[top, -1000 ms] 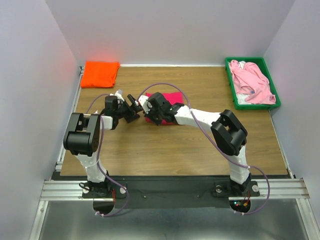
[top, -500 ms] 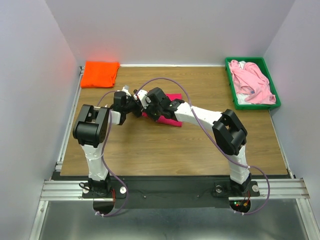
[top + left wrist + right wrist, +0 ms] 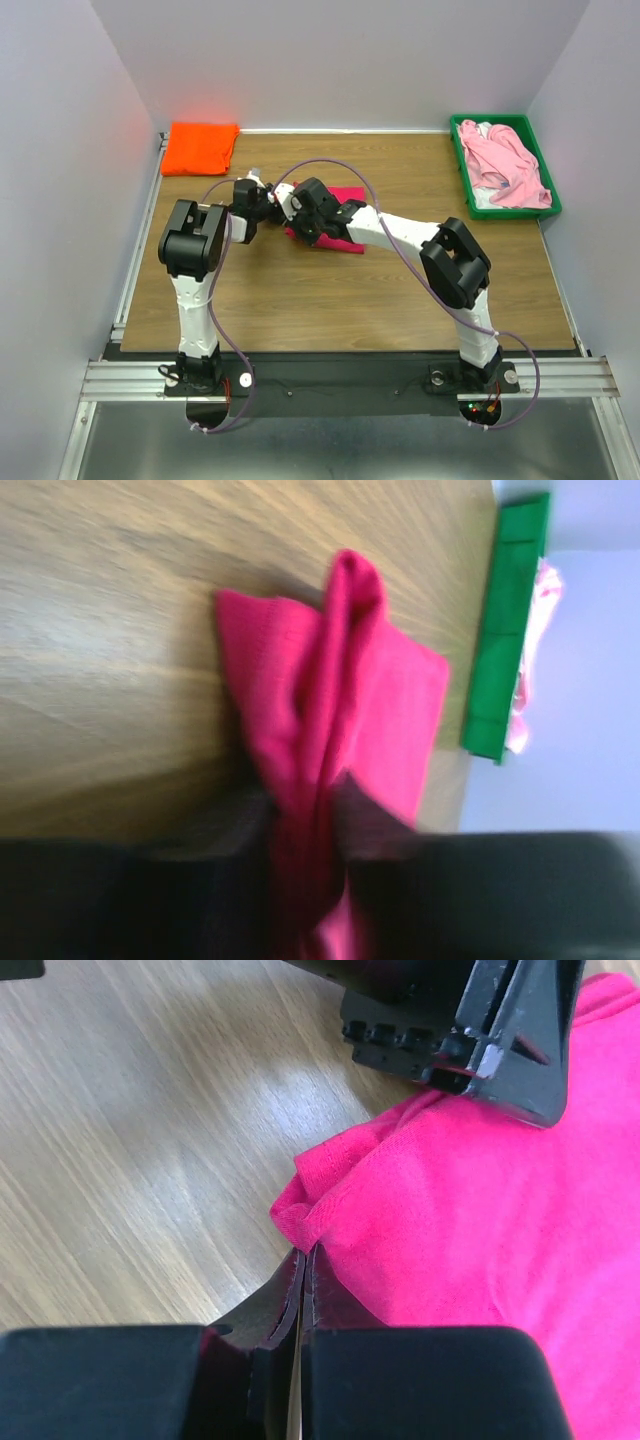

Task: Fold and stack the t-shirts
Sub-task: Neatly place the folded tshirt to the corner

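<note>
**Surface.** Wood-grain table (image 3: 330, 290), brown, with the grain running left to right. The right wrist view shows a pale glare patch on the wood. An aluminium rail (image 3: 350, 378) runs along the near edge, and both arm bases are bolted to it. A grey metal sheet (image 3: 330, 450) lies nearer than the rail.

**Room.** Plain pale lilac-grey walls (image 3: 340, 60) close in the table on the left, far and right sides. The left wall carries an orange glow beside the orange shirt.

**Shirts.**
- Orange shirt (image 3: 200, 147): folded flat in the far-left corner.
- Tray (image 3: 460, 165): green, in the far-right corner, close to the right wall.
- Pink shirt (image 3: 505, 165): crumpled inside the tray.
- Magenta shirt (image 3: 370, 690): folded, lying mid-table and somewhat toward the far side, well apart from the other two.

**Left gripper** (image 3: 305, 810). It sits at the left edge of the magenta shirt. The jaws clamp a bunched ridge of cloth that stands up between the fingers. The rest of the shirt lies flat on the wood. This view is blurred.

**Right gripper** (image 3: 303, 1260). The jaws are pressed together with no gap. The tips touch a corner of the magenta shirt where the cloth gathers into a small pucker. I cannot tell whether any cloth is nipped. The two grippers are just beside each other.
</note>
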